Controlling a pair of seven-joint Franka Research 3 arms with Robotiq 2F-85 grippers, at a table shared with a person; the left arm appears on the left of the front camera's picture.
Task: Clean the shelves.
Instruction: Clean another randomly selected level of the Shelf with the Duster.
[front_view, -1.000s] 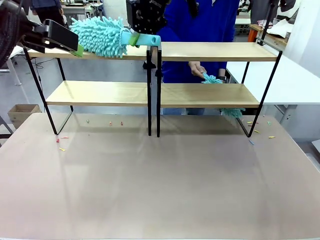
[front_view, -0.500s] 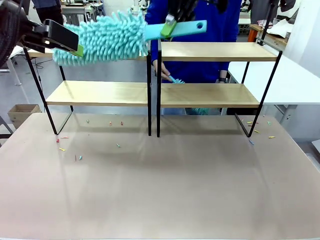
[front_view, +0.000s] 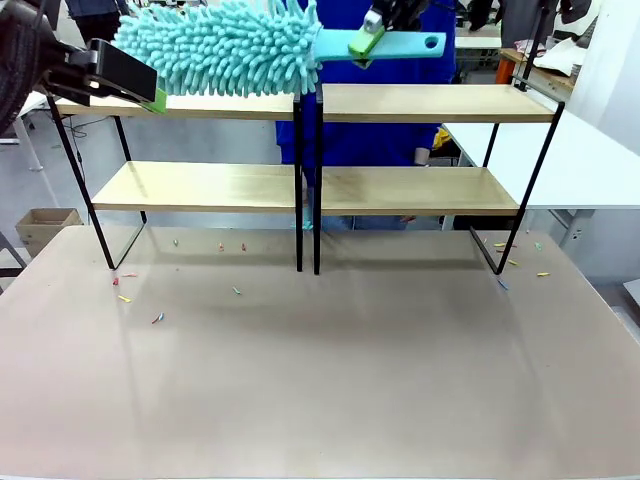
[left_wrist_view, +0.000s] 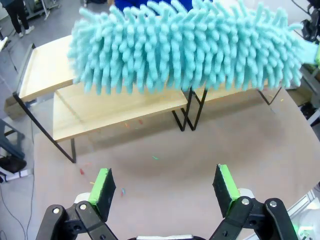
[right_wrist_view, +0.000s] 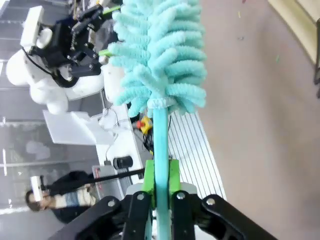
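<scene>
We count two shelves (front_view: 310, 190) side by side at the table's far edge, two boards each, one teal duster (front_view: 220, 45) above the left top board, right gripper (right_wrist_view: 160, 182) clamped on its handle, left gripper (left_wrist_view: 165, 185) spread, holding nothing, small scraps (front_view: 160, 318) scattered on the table (front_view: 330, 380).

Left fingers (left_wrist_view: 105, 186) spread; right fingers (right_wrist_view: 149, 176) clamped.

I see a fluffy teal duster (front_view: 215, 45) with a flat teal handle (front_view: 400, 44) held level near the top of my front view. Small coloured scraps (front_view: 158, 319) lie scattered on the beige surface (front_view: 330, 380), more at its far right (front_view: 520, 262). A person in a blue top (front_view: 375, 135) stands on the far side. A cardboard box (front_view: 40, 228) sits on the floor at left.
</scene>
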